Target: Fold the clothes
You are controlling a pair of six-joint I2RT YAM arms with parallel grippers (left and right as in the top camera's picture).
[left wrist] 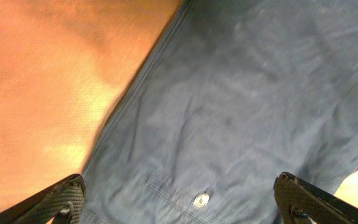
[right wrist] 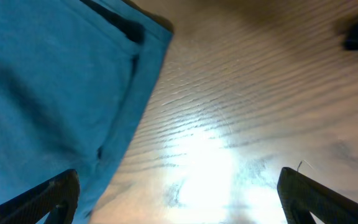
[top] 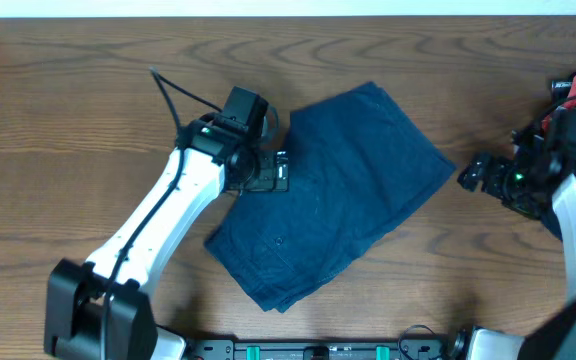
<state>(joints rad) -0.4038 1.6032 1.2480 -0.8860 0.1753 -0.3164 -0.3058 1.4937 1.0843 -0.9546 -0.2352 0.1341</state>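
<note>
shorts [top: 333, 190]: navy, folded over on itself, lying diagonally at the middle of the table [top: 68, 120].
left gripper [top: 273, 172]: jaws wide, nothing held; at the left edge of the shorts, over fabric near a button [left wrist: 201, 200].
right gripper [top: 473, 175]: jaws wide, nothing held; just off the right edge of the shorts, over wood.

Overhead evenly lit, sharp; wrist views blurred, glare on table [right wrist: 197, 162].

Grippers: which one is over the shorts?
The left gripper: its open jaws hang over the left edge of the shorts, with a button in its wrist view. The right gripper, also open, sits off the right edge, mostly over table.
</note>
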